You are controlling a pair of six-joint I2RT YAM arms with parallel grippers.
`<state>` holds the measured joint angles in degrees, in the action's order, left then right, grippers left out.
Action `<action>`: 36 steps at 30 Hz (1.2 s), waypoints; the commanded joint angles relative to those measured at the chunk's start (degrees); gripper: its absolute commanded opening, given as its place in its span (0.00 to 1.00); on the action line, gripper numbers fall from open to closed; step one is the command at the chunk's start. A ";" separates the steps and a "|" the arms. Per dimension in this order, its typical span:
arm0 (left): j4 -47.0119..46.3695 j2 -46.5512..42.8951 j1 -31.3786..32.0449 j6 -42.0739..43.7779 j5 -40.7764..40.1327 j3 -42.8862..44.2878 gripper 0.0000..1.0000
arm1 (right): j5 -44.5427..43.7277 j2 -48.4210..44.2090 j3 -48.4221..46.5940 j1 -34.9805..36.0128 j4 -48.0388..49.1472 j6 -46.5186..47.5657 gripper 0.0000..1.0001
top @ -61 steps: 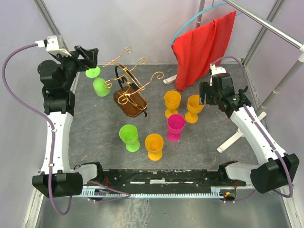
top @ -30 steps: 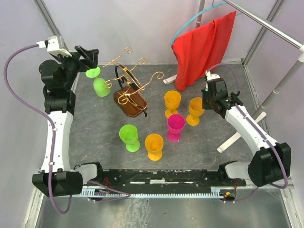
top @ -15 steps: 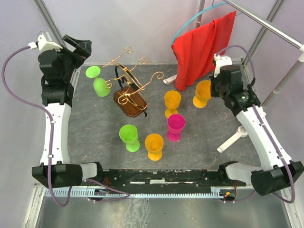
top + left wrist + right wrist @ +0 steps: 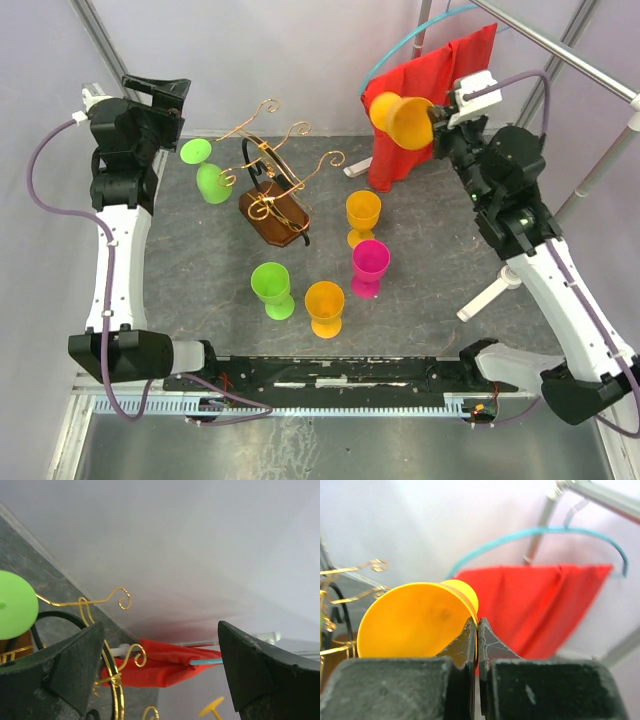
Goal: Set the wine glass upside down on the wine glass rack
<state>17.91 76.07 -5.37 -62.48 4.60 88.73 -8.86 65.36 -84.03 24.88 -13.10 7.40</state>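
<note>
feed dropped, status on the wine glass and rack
Right gripper shut on orange glass, held aloft. Left gripper open, empty. Rack carries green glass; other hooks free.

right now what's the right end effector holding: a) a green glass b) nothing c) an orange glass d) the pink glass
C: the right end effector is shut on the rim of an orange wine glass, holding it tipped on its side above the table in front of the red cloth.
</note>
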 commanded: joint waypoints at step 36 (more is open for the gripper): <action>-9.53 -10.10 6.40 -34.12 -1.22 -16.84 0.83 | 7.22 35.12 -7.73 28.52 58.02 15.91 0.01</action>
<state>11.90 67.18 0.51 -94.08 3.51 72.29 -1.52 99.37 -88.64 52.49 42.00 21.96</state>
